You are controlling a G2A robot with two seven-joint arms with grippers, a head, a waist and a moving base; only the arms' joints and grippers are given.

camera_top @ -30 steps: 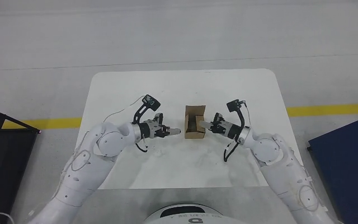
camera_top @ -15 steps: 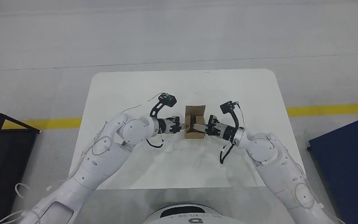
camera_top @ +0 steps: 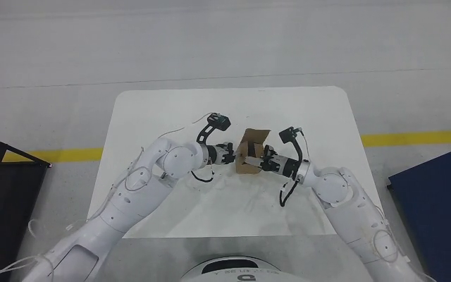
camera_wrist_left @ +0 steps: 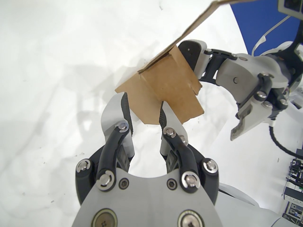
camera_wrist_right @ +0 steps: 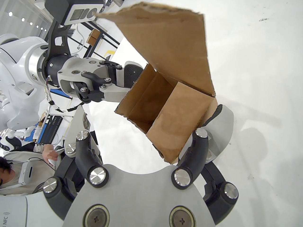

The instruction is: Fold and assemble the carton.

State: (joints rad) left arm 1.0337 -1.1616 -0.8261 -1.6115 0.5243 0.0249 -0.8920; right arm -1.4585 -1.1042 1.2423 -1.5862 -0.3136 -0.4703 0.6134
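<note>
The carton (camera_top: 252,150) is tilted over the middle of the white table (camera_top: 176,116), between the two arms. The left tool (camera_top: 233,156) is at one side of it and the right tool (camera_top: 267,163) at the other. From above it reads as a small brown box with its mouth open — how each tool meets it is too small to judge there.

The left wrist view fills that in. The left tool's fingers (camera_wrist_left: 126,109) are drawn in narrow on a lower panel of the carton, with nothing clamped between the pads, so this tool does not hold the carton. The same view shows the right tool from outside: one dark pad (camera_wrist_left: 190,54) lies flat against the carton's far wall, and its other finger (camera_wrist_left: 240,124) hangs well apart from the cardboard.

The right wrist view agrees — the right tool is wide, one finger (camera_wrist_right: 221,116) touching the carton's near corner, the opposite one (camera_wrist_right: 80,128) off to the side with nothing against it. This view also looks into the carton: a hollow inside with brown walls, and a long flap (camera_wrist_right: 170,41) standing up and slanting away from the mouth. In the left wrist view that flap (camera_wrist_left: 213,8) is seen edge-on, as a thin slanted strip. Whether the carton's lowest edge touches the table I cannot tell.
</note>
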